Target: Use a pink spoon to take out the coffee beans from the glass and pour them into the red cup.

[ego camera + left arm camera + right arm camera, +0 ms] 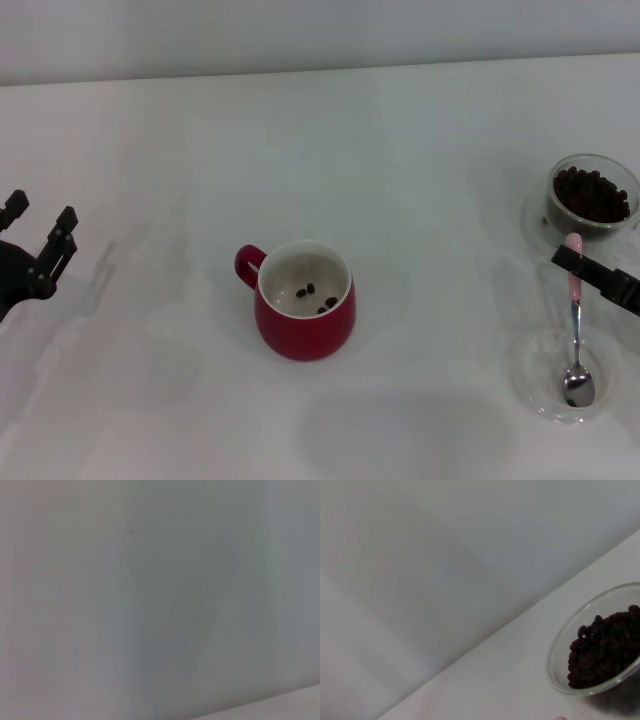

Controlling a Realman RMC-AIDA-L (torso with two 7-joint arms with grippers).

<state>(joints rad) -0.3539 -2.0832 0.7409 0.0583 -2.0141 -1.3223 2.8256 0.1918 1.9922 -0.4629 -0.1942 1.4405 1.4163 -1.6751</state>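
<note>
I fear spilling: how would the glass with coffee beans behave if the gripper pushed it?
The glass looks low and wide, so it would probably slide rather than tip. Its smooth wall may be slippery. The coffee beans fill it nearly to the rim, so a jolt could spill some.

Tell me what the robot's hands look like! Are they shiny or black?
Black, not shiny. The left gripper at the table's left edge is matte black plastic, with two straight blocky fingers that have stepped, notched tips, joined to a rounded black body. The right gripper at the right edge shows only a thin black bar-shaped finger with squared ends. No cables, stickers or writing are visible on either.
</note>
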